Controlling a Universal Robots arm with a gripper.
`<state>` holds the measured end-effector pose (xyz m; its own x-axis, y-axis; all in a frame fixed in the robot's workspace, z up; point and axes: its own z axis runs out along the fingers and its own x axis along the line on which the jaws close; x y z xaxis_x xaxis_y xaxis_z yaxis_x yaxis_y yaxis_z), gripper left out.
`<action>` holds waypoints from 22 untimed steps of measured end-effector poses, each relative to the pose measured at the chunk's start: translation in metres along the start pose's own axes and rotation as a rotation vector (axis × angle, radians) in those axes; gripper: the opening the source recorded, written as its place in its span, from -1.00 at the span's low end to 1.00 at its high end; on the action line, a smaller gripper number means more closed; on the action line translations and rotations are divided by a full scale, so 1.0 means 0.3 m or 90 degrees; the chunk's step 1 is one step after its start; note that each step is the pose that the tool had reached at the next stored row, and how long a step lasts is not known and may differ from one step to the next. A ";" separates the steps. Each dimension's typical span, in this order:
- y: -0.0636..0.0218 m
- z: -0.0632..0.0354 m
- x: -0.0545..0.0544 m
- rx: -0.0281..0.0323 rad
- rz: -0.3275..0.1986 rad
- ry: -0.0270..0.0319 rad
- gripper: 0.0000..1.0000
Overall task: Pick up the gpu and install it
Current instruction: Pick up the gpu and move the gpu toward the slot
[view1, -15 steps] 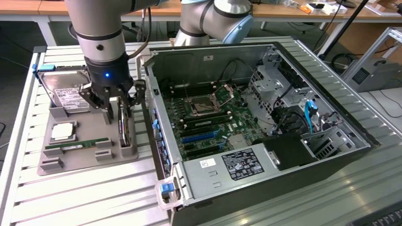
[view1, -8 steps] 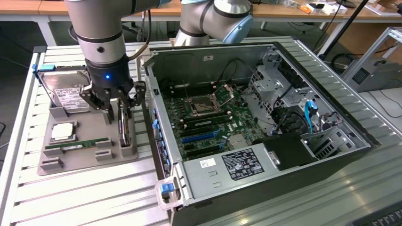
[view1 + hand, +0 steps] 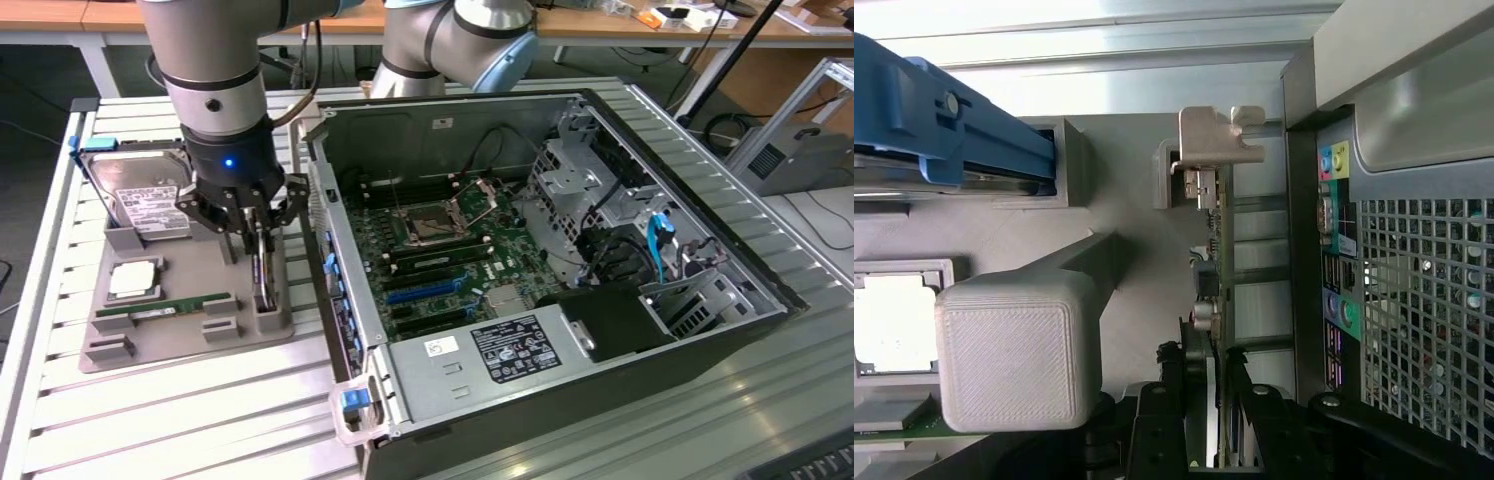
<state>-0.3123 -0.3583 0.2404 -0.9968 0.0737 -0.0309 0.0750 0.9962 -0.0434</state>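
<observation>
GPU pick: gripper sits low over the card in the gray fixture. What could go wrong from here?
1. The gpu stands on edge in the gray fixture, right beside the computer case's rear wall. With the gripper low over it, a skewed lift could scrape the card on that wall.
2. Its metal bracket sits against a fixture post in the wrist view and may snag coming out.

Exterior view: raised, off-arm, angled down over slatted silver metal table (image 3: 200,420); wide.
Wrist view: close, sighting along thin green gpu with silver bracket (image 3: 1222,250).
Shared: grey plastic parts tray (image 3: 180,345); rear panel of open black computer case (image 3: 1414,300).
</observation>
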 end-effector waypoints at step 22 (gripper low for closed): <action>0.000 0.000 0.000 0.0000 0.000 -0.0001 -0.47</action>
<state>-0.3123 -0.3583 0.2404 -0.9968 0.0738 -0.0311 0.0751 0.9962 -0.0433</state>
